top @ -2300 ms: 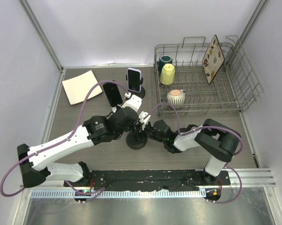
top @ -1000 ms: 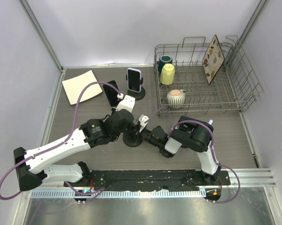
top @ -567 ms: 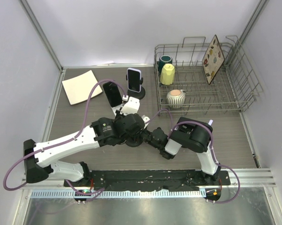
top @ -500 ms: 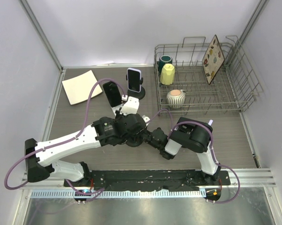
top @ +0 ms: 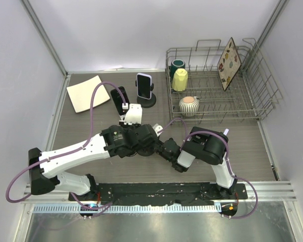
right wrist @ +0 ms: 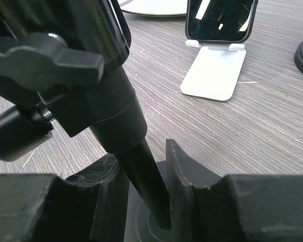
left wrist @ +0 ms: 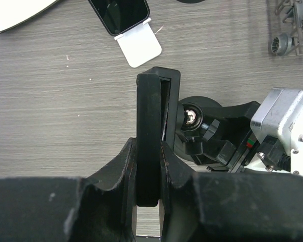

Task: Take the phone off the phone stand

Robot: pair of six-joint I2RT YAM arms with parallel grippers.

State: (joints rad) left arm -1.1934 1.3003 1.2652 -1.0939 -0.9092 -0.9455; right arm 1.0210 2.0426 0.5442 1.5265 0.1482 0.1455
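The top camera sits high at the near side, looking down over the whole worktop (top: 70, 126); the left wrist camera hangs close, facing straight down past the edge-on phone (left wrist: 148, 136); the right wrist camera lies low, looking along the surface; both wrist views share the black phone stand (left wrist: 209, 107) and a white stand (left wrist: 139, 46).

A wire rack (top: 227, 103) holds a yellow cup (top: 180, 79).

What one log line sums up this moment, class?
left jaws: shut on phone | right jaws: shut on stand pole | phone: not yet removed
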